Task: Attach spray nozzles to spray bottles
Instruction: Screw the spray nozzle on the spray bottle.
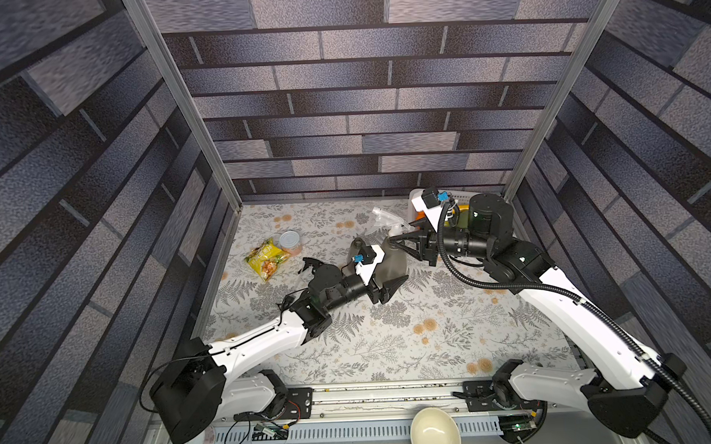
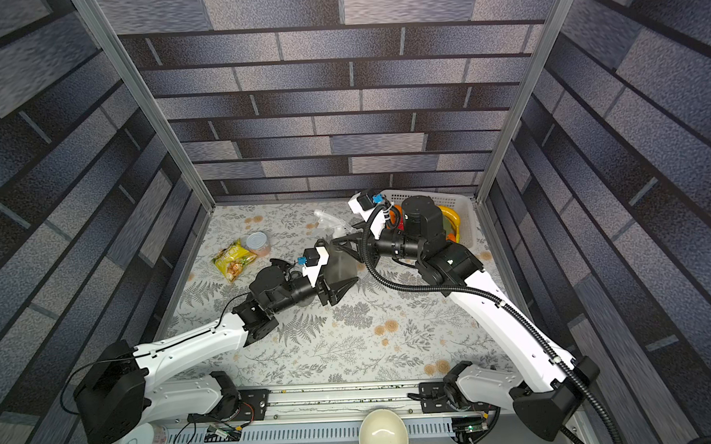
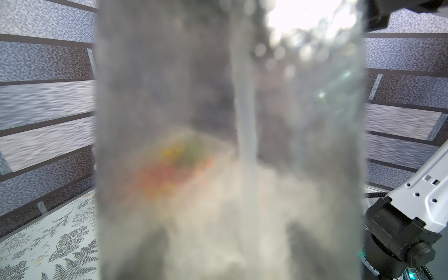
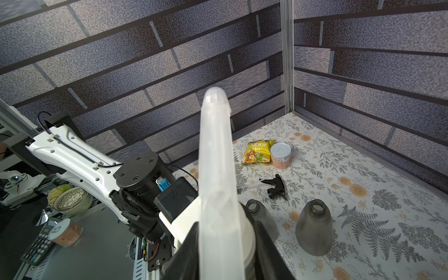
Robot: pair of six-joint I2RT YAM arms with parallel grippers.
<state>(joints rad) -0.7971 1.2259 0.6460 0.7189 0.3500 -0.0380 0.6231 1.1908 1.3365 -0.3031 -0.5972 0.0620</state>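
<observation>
Nozzle point(image 4: 215, 157) pinched at collar point(image 4: 225, 240) between jaws of right tool point(image 1: 396, 241), jaws drawn in narrow against both sides. Spout running straight out ahead of that tool, seemingly level; dip tube point(image 3: 244, 109) dropping at right angles, down inside bottle point(image 1: 394, 264) directly beneath. Bottle upright, held low on body by left tool point(image 1: 390, 286), closed on it; base well above surface point(image 1: 390, 343). Right arm on nozzle, left on bottle, right tool above left. Likely next: turning collar about upright neck axis, with centring over neck as the crux. Thread engagement hidden. Risk, by judgement: slick thin plastic slipping or tilting under twist. Nozzle translucent milky white, smooth, tapered toward tip. Bottle smoky grey, see-through, cone-shaped. Beyond right tool, well apart: two spare bottles point(image 4: 314, 228), open-necked, standing, and black nozzle point(image 4: 276, 186) lying flat on surface.
</observation>
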